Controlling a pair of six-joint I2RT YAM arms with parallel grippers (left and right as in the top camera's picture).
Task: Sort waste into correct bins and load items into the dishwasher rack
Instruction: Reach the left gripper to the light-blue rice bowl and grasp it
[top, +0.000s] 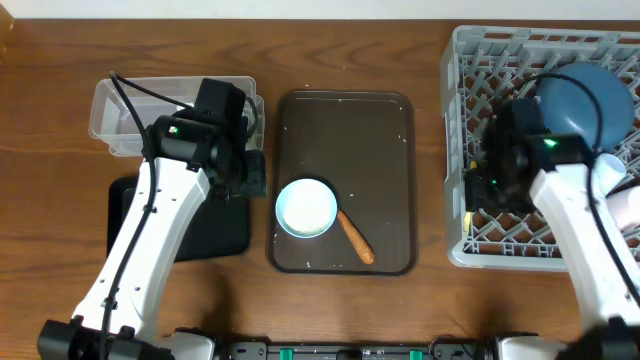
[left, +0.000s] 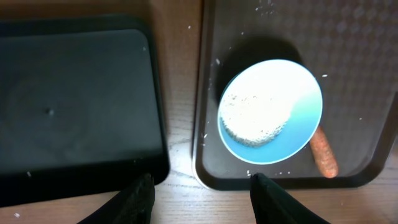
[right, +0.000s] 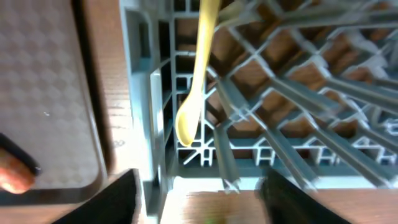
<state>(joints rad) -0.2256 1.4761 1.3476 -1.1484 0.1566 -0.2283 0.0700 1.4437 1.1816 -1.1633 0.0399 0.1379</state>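
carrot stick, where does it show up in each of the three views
Overhead: the carrot stick lies at the lower right of the brown tray, beside the bowl.
Left wrist: the carrot stick is at the lower right, against the bowl's rim.
Right wrist: only an orange tip shows at the lower left edge.
Shared landmark: the brown tray, in all three.
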